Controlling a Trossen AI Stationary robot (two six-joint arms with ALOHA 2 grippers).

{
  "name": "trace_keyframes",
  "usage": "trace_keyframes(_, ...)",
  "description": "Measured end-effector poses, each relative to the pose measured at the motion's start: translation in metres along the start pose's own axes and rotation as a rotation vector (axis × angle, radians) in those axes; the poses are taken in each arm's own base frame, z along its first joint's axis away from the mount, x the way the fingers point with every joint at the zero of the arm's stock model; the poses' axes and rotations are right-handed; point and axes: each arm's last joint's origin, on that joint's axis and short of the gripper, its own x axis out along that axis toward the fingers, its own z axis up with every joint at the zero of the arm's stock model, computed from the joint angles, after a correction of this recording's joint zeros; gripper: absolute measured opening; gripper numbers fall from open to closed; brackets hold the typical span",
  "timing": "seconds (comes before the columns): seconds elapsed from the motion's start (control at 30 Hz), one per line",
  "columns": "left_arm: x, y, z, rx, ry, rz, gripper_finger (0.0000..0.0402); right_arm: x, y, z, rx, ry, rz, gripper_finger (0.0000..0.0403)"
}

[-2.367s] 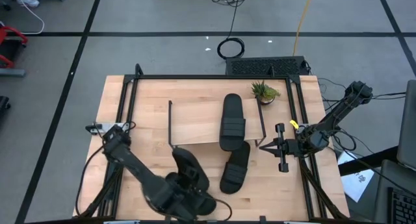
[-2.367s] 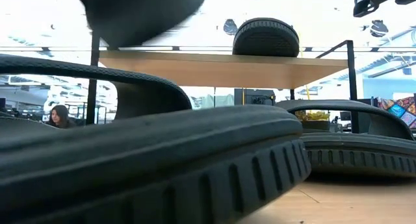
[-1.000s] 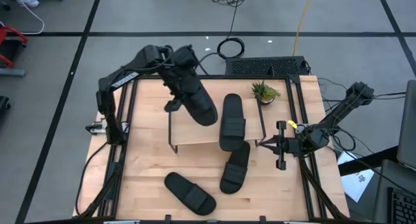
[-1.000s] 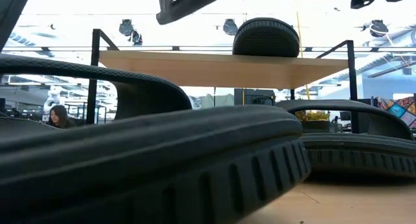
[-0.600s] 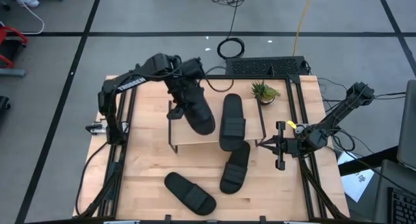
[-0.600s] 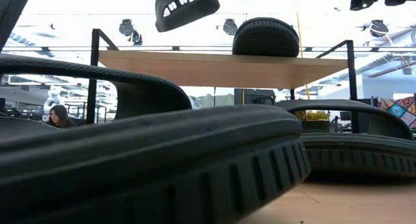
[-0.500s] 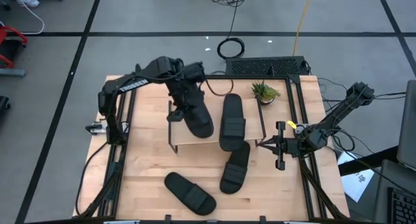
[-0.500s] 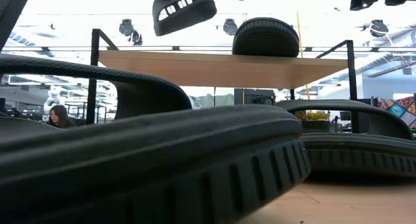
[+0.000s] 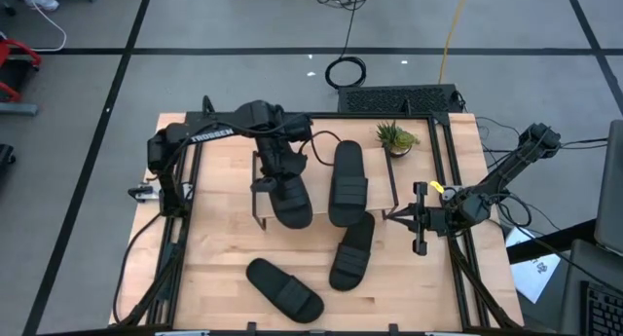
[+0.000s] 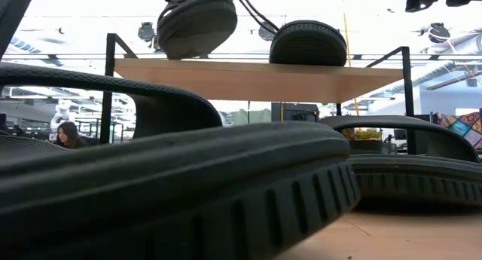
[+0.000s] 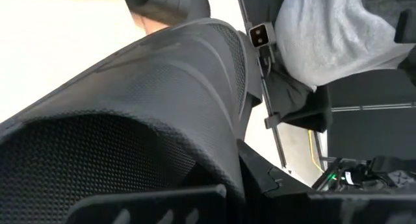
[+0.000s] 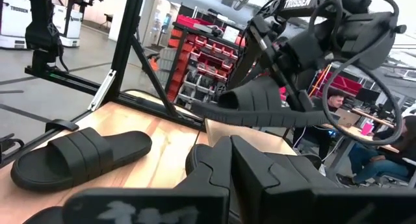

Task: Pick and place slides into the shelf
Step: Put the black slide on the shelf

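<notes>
Over shelf (image 9: 316, 195): left pincer (image 9: 275, 164) clamps slide (image 9: 289, 202), just above plank, beside second slide (image 9: 348, 182). Surface (image 9: 219, 248): two more slides. Right pincer (image 9: 394, 217): waiting, fingers unclear. Room: seated person (image 10: 68, 135).

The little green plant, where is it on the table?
In the high view the plant sits at the table's far edge, right of centre, just beyond the shelf's right end and near the slide lying on the shelf top.
</notes>
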Motion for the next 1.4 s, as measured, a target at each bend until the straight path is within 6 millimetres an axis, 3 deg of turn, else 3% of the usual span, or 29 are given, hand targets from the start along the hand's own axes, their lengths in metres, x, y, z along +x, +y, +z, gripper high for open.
trace_keyframes(0.4,0.01,0.015,-0.001,0.01,0.029,0.122,0.0003,0.0,0.0,0.0,0.0,0.0,0.0,0.0)
trace_keyframes(0.73,0.011,0.018,0.004,0.039,0.033,0.254,0.0042,0.0,0.0,0.0,0.015,0.0,0.0,0.0)
trace_keyframes(0.93,0.01,0.02,0.004,-0.003,0.044,0.32,0.0103,0.0,0.0,0.0,0.018,0.0,0.0,0.0)
trace_keyframes(1.2,0.009,0.023,0.004,-0.022,0.061,0.397,0.0224,0.0,0.0,0.0,0.026,0.0,0.0,0.0)
trace_keyframes(1.4,0.01,0.014,0.007,0.007,0.119,0.529,0.0294,0.0,0.0,0.0,0.027,0.0,0.0,0.0)
